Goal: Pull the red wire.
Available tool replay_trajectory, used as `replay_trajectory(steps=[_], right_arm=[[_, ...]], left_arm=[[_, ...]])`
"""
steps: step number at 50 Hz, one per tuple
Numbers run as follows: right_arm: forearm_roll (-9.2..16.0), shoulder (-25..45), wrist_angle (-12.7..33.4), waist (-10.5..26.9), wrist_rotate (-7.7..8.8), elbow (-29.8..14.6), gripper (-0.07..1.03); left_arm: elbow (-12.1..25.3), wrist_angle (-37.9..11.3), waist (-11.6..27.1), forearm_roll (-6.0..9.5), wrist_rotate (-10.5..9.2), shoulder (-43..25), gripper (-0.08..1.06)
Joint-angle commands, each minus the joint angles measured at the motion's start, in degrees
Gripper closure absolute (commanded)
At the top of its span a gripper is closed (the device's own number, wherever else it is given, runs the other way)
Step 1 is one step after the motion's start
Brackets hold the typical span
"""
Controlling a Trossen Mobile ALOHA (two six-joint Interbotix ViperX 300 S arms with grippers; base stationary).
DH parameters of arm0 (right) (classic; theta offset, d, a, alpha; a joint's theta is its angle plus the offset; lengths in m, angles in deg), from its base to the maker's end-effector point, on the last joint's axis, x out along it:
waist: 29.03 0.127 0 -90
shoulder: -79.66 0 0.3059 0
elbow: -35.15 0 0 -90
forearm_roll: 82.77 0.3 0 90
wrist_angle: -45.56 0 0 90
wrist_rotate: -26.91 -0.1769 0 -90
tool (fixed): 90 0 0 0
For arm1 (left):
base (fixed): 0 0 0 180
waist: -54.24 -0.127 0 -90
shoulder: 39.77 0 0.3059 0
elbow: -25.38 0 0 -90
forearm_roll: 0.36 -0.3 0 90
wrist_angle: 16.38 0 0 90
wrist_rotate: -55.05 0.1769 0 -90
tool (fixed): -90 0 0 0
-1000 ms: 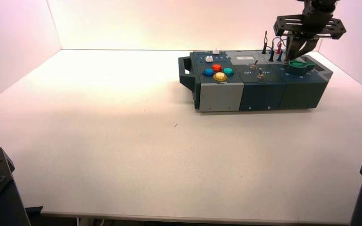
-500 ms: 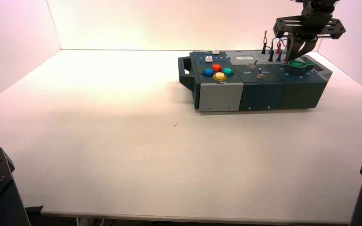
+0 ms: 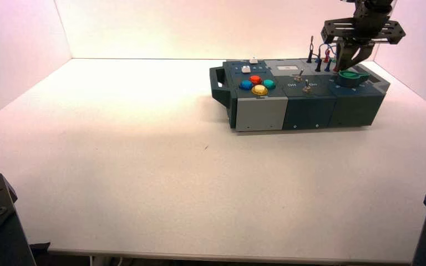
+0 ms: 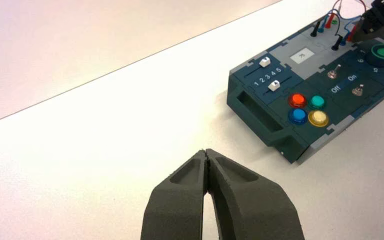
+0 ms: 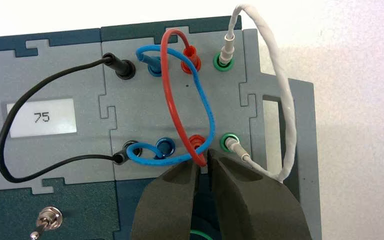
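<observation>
Fingers narrowly parted, right gripper meets red wire at box's one o'clock; box just nudged, pull seemingly unfinished. Left gripper, pinched together, waits towards eight.

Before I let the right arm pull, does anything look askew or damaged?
No damage shows. The one untidy spot: the blue wire crosses the red wire near the right gripper, so it might snag.
</observation>
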Motion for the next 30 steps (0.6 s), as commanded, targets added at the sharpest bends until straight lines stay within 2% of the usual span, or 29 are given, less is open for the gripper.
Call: replay_trajectory(steps=[1, 30], right_arm=[[-0.18, -0.09, -0.7, -0.09, 0.09, -1.67, 0.86], [1.14, 0.18, 0.18, 0.88, 0.09, -2.46, 0.86]], left_arm=[[1.49, 0.62, 0.18, -0.09, 0.18, 0.35, 1.01], [1.58, 0.62, 0.26, -0.09, 0.18, 0.09, 1.01]])
